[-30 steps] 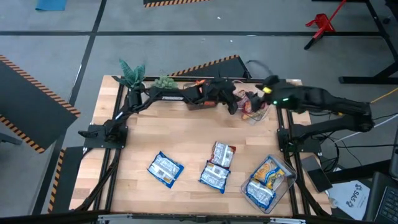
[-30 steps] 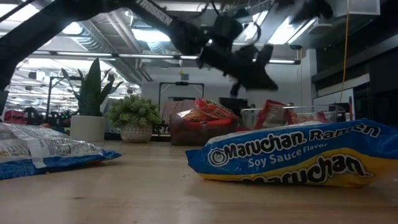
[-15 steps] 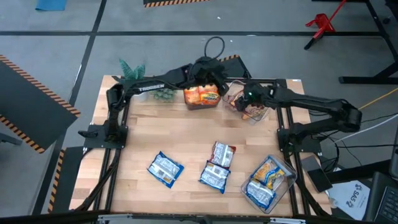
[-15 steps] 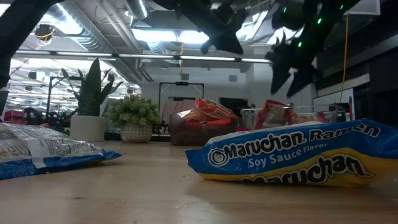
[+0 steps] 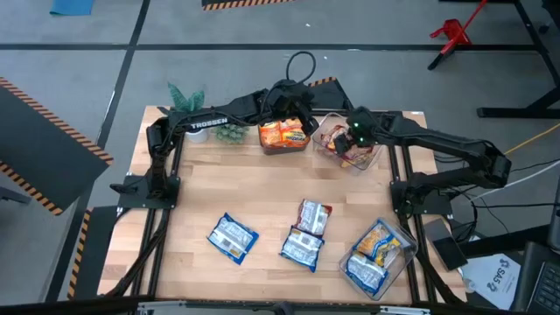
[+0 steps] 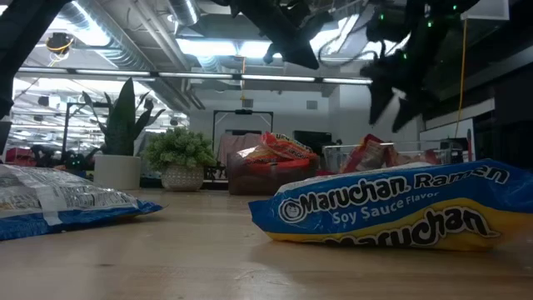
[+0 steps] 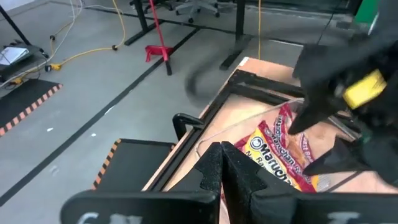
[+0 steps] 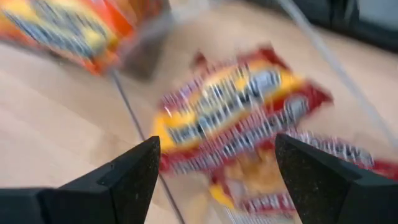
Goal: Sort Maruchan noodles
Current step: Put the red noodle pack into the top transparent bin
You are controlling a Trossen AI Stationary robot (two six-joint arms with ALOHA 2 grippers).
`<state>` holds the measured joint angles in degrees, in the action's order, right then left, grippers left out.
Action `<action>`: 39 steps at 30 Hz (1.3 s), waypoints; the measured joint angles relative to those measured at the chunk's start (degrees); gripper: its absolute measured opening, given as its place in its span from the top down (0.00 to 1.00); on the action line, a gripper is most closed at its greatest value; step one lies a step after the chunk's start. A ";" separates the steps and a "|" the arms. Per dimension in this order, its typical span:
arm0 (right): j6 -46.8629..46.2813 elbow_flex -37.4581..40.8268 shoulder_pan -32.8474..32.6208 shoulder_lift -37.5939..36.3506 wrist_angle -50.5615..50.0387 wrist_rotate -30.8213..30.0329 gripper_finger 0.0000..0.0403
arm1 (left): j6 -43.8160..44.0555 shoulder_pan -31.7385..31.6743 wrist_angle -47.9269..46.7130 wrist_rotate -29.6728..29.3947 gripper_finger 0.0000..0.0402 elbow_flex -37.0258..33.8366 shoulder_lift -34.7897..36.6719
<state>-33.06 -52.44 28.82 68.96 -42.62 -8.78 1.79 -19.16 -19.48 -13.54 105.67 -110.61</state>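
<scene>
- At the near edge of the table (image 5: 262, 206) we've got the unsorted work: a blue-and-white packet (image 5: 232, 237) on the left, a second blue one (image 5: 302, 249) beside it touching a red-brown packet (image 5: 313, 216), all loose on the wood.
- Near right corner, a clear bin (image 5: 404, 254) angled just inside the table edge already carries blue packets (image 5: 374, 254); we'd judge a hard drop there could nudge it off.
- From table height, a soy sauce packet (image 6: 391, 204) fills the foreground, flat and crinkly; we expect a pinch could slide off that film.
- Further back, the right gripper (image 5: 354, 140) hangs over the bin of red-brown packets (image 5: 346, 149), fingers (image 8: 118, 177) spread wide and carrying nothing, one red packet (image 8: 239, 124) directly beneath them.
- Risk here, as we read it: a descent could snag a packet already sorted, or push the light bin (image 8: 134, 118) sideways.
- Beside it, the bin of orange packets (image 5: 282, 136) sits close, so a shove could knock the two together.
- At the far edge, the left gripper (image 5: 293, 98) hovers above the orange bin, fingers (image 7: 214, 168) pressed together on nothing.
- Both arms crowd the same back strip, and a crossing reach forward could clip the other arm.
- Potted plants (image 5: 185, 101) stand at the far left corner, near the left arm's path.
</scene>
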 joint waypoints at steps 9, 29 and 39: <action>5.06 -0.77 0.59 6.03 6.87 -0.91 0.29 | -0.89 -0.48 -2.21 -0.65 1.00 0.00 0.00; 6.38 -0.73 0.46 3.49 -4.89 1.60 0.44 | -1.04 -0.87 -4.88 -0.75 1.00 -0.07 -0.07; 9.55 0.49 0.55 7.85 -3.53 2.01 0.49 | -0.43 -0.83 -5.68 -0.65 1.00 -0.07 -0.07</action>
<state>-23.51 -51.95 29.37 76.81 -46.14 -6.77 1.36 -19.99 -25.16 -14.19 105.60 -110.67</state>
